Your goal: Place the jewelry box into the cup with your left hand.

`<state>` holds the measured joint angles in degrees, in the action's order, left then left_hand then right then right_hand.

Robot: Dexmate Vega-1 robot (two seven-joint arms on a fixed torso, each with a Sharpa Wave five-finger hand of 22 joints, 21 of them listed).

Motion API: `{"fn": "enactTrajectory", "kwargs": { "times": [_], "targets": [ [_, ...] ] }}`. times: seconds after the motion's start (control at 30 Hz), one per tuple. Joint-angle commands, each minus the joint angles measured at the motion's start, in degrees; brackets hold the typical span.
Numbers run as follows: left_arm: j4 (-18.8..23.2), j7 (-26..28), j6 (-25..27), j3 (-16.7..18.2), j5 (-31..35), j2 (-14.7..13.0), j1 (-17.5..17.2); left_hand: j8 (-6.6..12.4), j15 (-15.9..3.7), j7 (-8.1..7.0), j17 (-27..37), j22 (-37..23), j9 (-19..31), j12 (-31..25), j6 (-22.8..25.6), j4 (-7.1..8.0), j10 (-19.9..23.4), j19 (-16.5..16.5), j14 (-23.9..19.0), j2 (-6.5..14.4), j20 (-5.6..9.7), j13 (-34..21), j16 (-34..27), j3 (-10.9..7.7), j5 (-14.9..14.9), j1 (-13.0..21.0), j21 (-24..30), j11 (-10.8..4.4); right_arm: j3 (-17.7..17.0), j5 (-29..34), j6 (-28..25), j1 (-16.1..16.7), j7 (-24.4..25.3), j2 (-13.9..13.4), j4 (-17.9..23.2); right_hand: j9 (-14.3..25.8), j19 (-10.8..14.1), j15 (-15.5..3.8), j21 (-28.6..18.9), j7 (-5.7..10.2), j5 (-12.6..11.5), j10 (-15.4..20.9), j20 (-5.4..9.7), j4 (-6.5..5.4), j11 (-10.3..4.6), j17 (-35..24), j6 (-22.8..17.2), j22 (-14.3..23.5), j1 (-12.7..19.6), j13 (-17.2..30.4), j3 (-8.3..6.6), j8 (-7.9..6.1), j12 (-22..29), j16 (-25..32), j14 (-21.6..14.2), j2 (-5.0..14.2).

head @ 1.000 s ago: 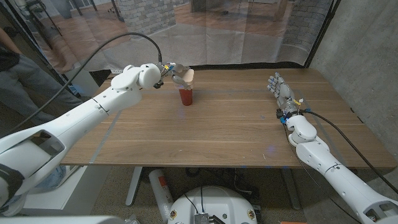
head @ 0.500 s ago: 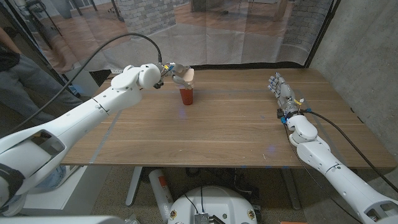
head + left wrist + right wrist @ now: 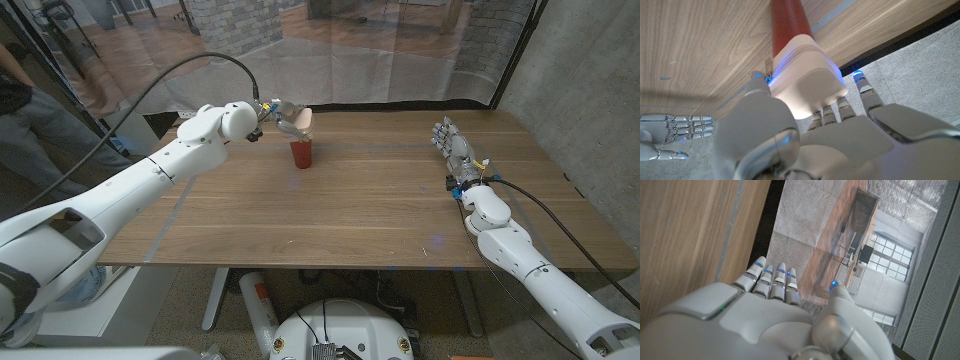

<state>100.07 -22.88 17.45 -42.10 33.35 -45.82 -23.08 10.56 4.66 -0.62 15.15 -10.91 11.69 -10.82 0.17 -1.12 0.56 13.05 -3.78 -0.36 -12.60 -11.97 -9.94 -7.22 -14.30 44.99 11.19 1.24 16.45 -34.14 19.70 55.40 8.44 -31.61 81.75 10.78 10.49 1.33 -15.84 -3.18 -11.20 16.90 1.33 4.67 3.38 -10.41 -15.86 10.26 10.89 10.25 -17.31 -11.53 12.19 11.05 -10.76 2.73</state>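
The work surface is a wooden table [image 3: 340,215] backed by a dark mesh screen, with a concrete wall toward 3 o'clock.

**Left arm.** The left arm reaches from 8 o'clock across the table toward 12 o'clock. The left hand [image 3: 283,115] hangs over the cup, fingers directed nearly sideways.

**Right arm.** The right hand [image 3: 452,145] is positioned near the table edge at 2 o'clock, well apart from the work. Its fingers are extended, close together, and hold nothing.

**Cup.** The red cup [image 3: 301,154] stands upright near the far edge at 12 o'clock.

**Jewelry box.** The pale jewelry box [image 3: 303,121] rests on the cup, between the open left hand's thumb and fingers. In the left wrist view the jewelry box [image 3: 807,82] sits directly at the cup [image 3: 787,22] mouth.

**Current step.** Judged status: insertion phase; the box is in the cup's mouth and released.

**Next move.** The move requires drawing the open left hand clear of the box. The box looks about as wide as the cup, so it may lodge on the rim or tip the cup.
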Motion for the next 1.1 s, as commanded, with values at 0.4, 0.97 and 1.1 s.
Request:
{"fn": "enactTrajectory", "kwargs": {
  "times": [0.4,0.97,1.1],
  "targets": [
    [-0.8,0.9,0.4,0.1,-1.9,-0.3,0.3,0.3,0.55,0.3,-0.6,0.0,0.1,-0.4,-0.5,1.31,-0.7,-1.1,1.1,-0.6,0.06,-0.1,-0.5,1.05,-0.7,-2.6,-0.2,0.63,0.0,0.6,-0.4,0.7,1.2,0.1,1.0,0.2,0.8,-0.22,0.5,0.28,0.0,0.4,-0.11,0.38,-0.26,-0.1,-0.3,0.3,0.1,0.3,-0.11,0.23,-0.1,-0.2,-0.7,0.47],
    [-1.7,0.3,0.7,-0.8,-1.6,0.1,1.3,0.06,1.1,0.33,-1.6,0.1,0.0,0.0,-2.5,2.49,-3.1,-2.4,3.1,-1.7,0.09,0.2,-0.3,2.83,-1.0,-5.2,-0.3,1.27,0.1,0.6,-0.2,0.2,0.9,0.3,0.3,0.2,0.8,-0.25,0.8,0.46,0.0,0.5,-0.14,0.43,-0.37,-0.1,-0.3,0.3,0.1,0.3,-0.06,0.25,-0.1,-0.2,-0.7,0.47],
    [-2.3,0.0,0.6,-1.3,-1.3,0.7,2.1,0.01,1.25,0.13,-1.8,0.1,0.0,0.0,-3.0,2.72,-3.5,-2.8,3.5,-2.0,0.09,0.2,-0.3,3.2,-1.1,-5.8,-0.4,1.18,0.0,0.5,0.1,0.2,0.9,0.4,0.0,0.2,0.8,-0.24,0.8,0.46,0.0,0.5,-0.18,0.43,-0.37,-0.1,-0.3,0.3,0.1,0.3,-0.06,0.25,-0.1,-0.2,-0.7,0.48]
  ]
}}
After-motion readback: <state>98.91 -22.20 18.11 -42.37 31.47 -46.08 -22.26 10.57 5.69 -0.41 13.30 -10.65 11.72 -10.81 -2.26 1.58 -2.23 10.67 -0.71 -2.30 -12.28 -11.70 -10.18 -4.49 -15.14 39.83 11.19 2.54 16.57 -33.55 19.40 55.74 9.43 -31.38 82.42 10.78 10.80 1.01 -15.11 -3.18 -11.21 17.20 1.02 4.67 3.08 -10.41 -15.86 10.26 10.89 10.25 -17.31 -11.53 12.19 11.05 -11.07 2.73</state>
